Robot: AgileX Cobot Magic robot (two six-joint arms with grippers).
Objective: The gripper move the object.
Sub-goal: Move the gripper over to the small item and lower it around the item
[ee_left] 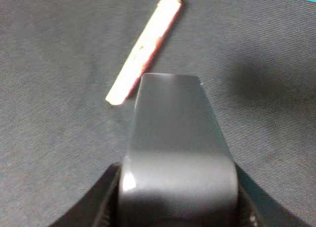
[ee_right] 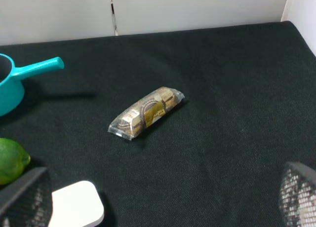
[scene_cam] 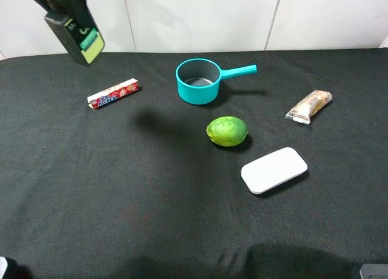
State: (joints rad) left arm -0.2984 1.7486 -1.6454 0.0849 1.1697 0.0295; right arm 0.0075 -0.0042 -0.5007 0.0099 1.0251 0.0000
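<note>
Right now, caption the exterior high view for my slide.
Left gripper holds a dark box aloft; on the black cloth: candy stick pack, teal saucepan, lime, white case, wrapped snack.

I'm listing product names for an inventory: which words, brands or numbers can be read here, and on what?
None can be read with certainty.
Red candy stick pack: printed lettering, too blurred to read.
Dark box: pale marks above its green label, too small to read.
Clear snack packet: print too small to read.
White case, lime, teal saucepan: no text visible.
</note>
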